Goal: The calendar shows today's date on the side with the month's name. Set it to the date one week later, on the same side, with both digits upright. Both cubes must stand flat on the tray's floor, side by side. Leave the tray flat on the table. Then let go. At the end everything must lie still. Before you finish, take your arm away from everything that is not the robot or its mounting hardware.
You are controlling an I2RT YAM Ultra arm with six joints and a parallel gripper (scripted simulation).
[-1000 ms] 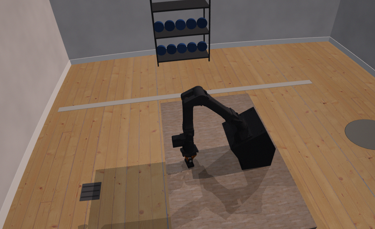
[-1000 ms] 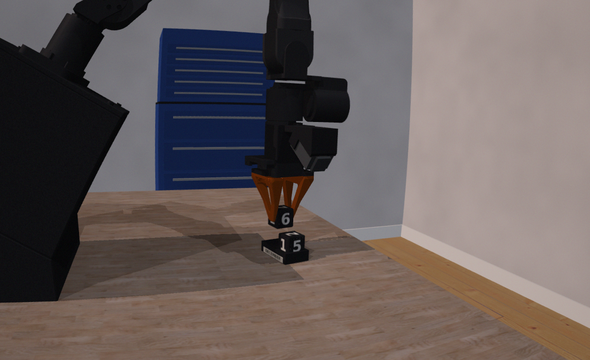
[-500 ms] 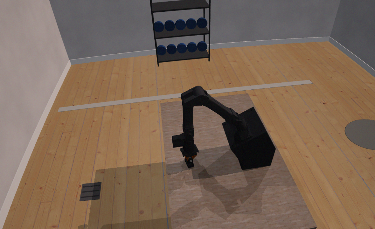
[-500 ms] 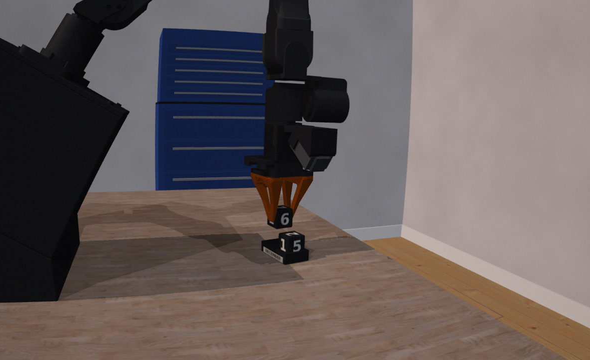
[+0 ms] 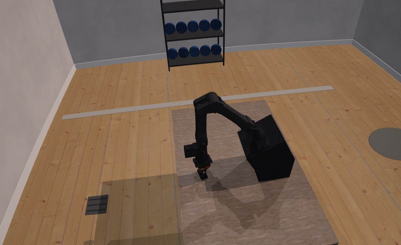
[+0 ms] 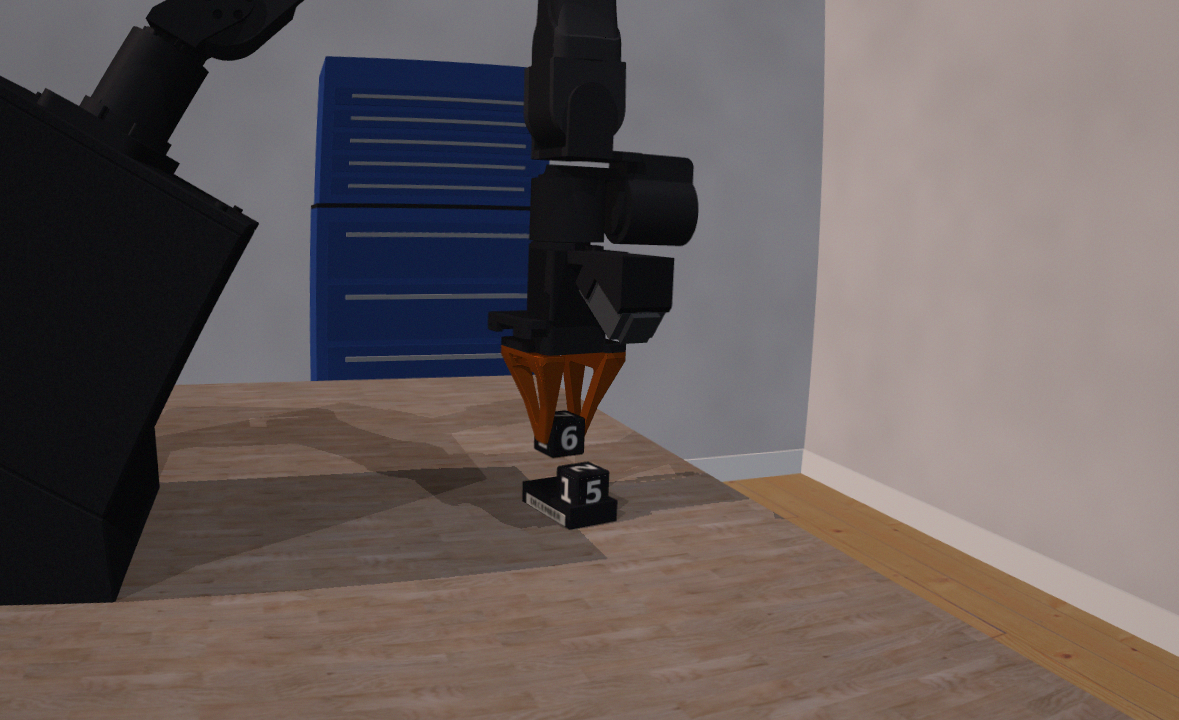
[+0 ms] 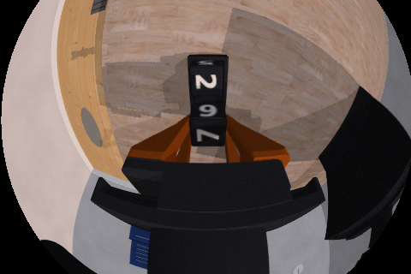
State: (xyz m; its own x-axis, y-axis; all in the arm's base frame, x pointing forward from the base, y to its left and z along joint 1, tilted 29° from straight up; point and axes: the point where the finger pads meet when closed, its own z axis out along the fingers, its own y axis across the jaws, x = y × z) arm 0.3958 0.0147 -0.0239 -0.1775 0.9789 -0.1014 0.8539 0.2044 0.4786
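My gripper (image 5: pixel 203 170) (image 6: pixel 564 437) (image 7: pixel 208 121) points down, its orange fingers shut on a black cube (image 6: pixel 568 437) (image 7: pixel 207 134). That cube hangs above the free half of the black tray (image 5: pixel 203 177) (image 6: pixel 591 514), not touching it. It shows an upright 6 in the exterior view and a 7 on top in the wrist view. A finger mostly hides its month side. The other cube (image 6: pixel 592 490) (image 7: pixel 205 82) stands in the tray, with an upright 1 on the DECEMBER side, a 5 on the adjoining side and a 2 on top. The tray lies flat.
The wooden table (image 5: pixel 250 219) (image 6: pixel 396 644) carries the black robot base (image 5: pixel 271 155) (image 6: pixel 56 358) to one side of the tray. A table edge lies close to the tray. A blue cabinet (image 6: pixel 423 295) and a rack of blue discs (image 5: pixel 192 36) stand beyond the table.
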